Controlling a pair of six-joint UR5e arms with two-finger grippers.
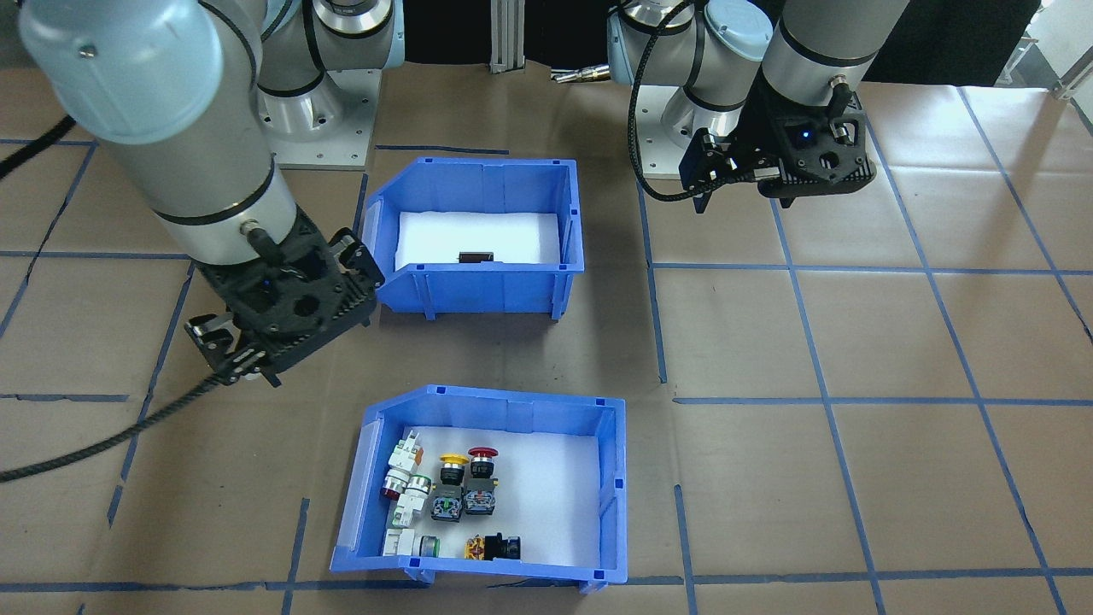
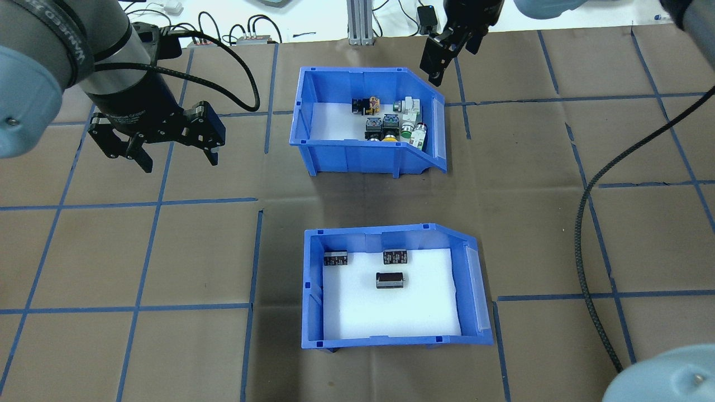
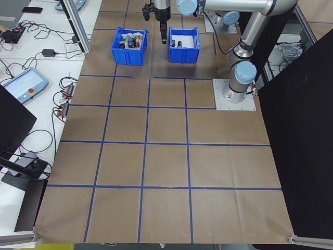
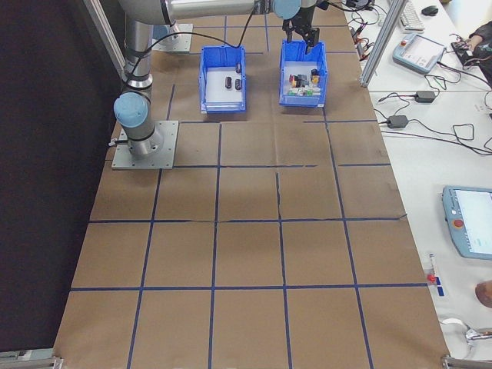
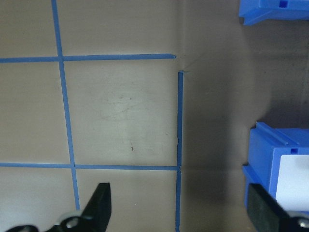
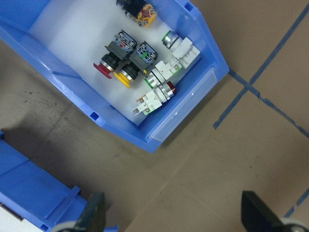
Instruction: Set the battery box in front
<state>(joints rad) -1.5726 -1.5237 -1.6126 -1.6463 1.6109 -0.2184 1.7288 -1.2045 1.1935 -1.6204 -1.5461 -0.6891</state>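
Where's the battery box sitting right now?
In the overhead view the battery box sits low at centre, nearer the robot, directly in front of the switch bin. Neither hand touches it.

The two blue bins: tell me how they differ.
The battery box holds three small black batteries, spread apart; the switch bin holds a cluster of red, yellow and white push-button switches. The battery box sits nearer the robot, the switch bin farther. Both are blue, white-lined, with a sloped cut-away front facing the same way.
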